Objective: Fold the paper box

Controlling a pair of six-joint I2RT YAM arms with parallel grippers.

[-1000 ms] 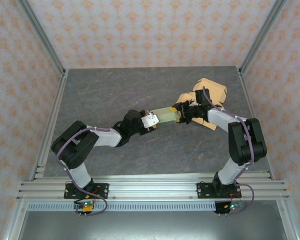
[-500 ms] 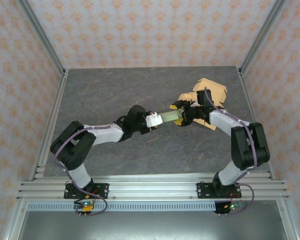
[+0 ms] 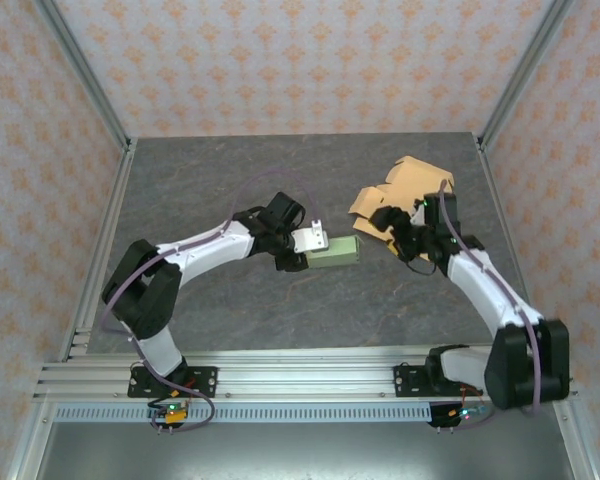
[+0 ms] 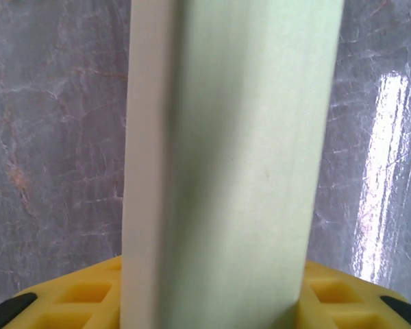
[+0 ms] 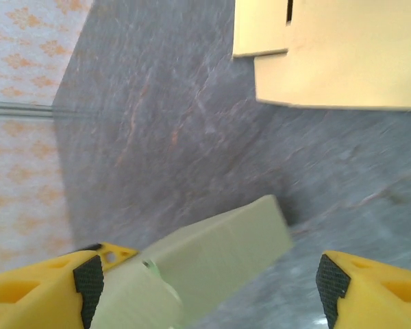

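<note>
Holding the pale green paper box (image 3: 335, 250) by one end, the left gripper (image 3: 313, 243) has its jaws pressed on both sides of it. The box is folded into a long block over the middle of the grey table (image 3: 200, 190). Its free end points to the right. In the left wrist view it sticks out between the yellow fingers (image 4: 68, 305). Near that free end is the right gripper (image 3: 393, 233). Its jaws are wide open and hold nothing, with the yellow fingers (image 5: 373, 288) far apart. Behind it, flat brown cardboard (image 3: 405, 185) lies on the table near the far right corner. Farthest back is a wall (image 3: 300, 60) with orange flowers.
</note>
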